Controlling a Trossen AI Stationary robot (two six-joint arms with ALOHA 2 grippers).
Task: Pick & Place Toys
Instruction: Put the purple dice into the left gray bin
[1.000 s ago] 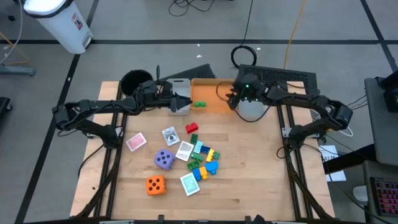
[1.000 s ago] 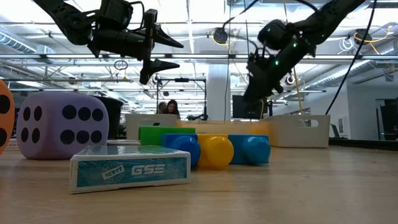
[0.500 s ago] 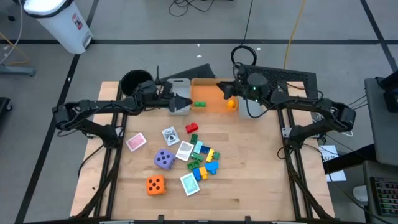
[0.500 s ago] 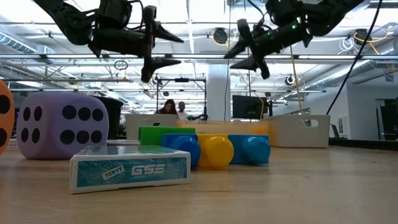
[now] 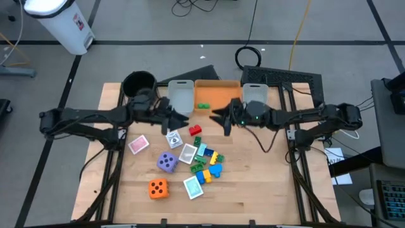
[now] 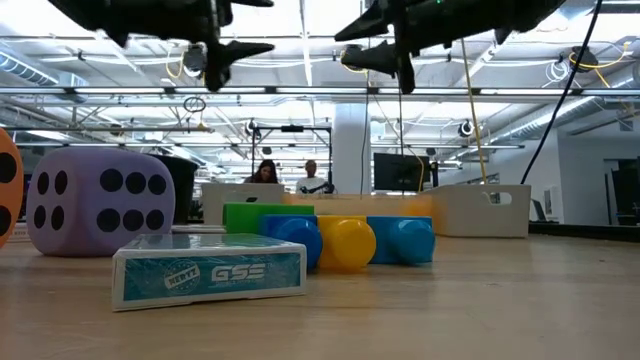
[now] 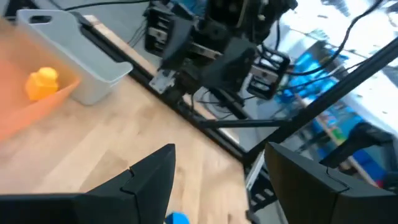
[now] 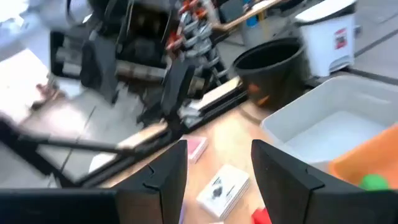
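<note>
Wooden table carries the toys in a loose cluster near its middle: a purple die, an orange die, a heap of coloured bricks and several cards, while a green brick lies in the orange bin at the far edge between two grey bins. Above the stretch between bins and cluster, the left gripper and the right gripper face each other. Both have their fingers spread apart with nothing between them.

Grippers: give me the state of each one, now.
Left gripper: open, holding nothing, above the table near the grey bin.
Right gripper: open, holding nothing, near the orange bin.
</note>
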